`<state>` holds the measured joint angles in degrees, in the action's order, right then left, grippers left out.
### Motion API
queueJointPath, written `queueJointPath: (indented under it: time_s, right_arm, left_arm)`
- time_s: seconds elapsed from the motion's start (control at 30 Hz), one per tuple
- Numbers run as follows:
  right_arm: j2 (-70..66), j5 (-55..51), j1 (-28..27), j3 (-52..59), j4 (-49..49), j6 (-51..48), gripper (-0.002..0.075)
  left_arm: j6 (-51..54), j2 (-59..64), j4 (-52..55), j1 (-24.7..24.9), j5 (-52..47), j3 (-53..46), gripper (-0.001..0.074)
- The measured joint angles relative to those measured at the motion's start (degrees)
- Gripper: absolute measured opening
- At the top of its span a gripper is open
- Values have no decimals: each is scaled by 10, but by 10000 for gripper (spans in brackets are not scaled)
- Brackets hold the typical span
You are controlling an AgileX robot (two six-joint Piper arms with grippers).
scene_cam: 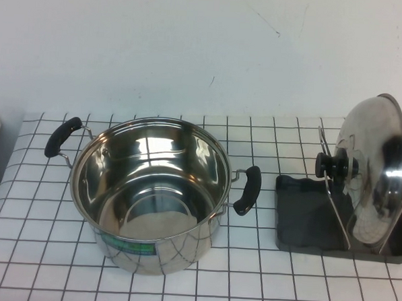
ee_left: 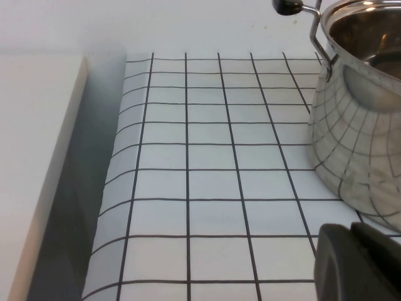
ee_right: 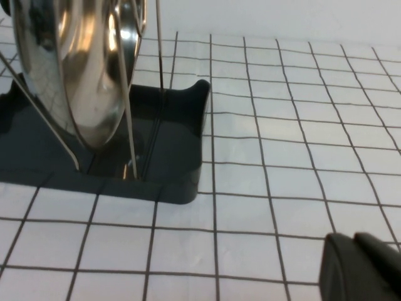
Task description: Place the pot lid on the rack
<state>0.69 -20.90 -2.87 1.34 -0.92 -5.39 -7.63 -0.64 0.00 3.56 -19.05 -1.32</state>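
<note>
The shiny pot lid (scene_cam: 375,166) stands upright on edge in the rack (scene_cam: 305,217), leaning between the silver wire prongs (scene_cam: 333,198). Its black knob (scene_cam: 328,166) faces the pot. In the right wrist view the lid (ee_right: 75,69) sits in the dark grey tray (ee_right: 182,138). My right gripper (ee_right: 357,266) is shut and empty, low over the checked cloth, apart from the rack. My left gripper (ee_left: 354,260) is shut and empty, beside the pot's outer wall. Neither gripper shows in the high view.
The open steel pot (scene_cam: 152,188) with two black side handles (scene_cam: 247,190) stands in the middle of the checked cloth, and also shows in the left wrist view (ee_left: 357,125). A white raised ledge (ee_left: 37,157) borders the cloth on the left.
</note>
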Motion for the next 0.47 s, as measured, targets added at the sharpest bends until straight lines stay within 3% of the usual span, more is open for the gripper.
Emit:
queueJointPath:
  time_s: [0.27, 0.47]
  right_arm:
    - [0, 5, -1, 0, -1, 0, -2]
    - [0, 5, 29, 0, -1, 0, -2]
  left_arm:
    - [0, 0, 0, 0, 0, 0, -2]
    - [0, 0, 0, 0, 0, 0, -2]
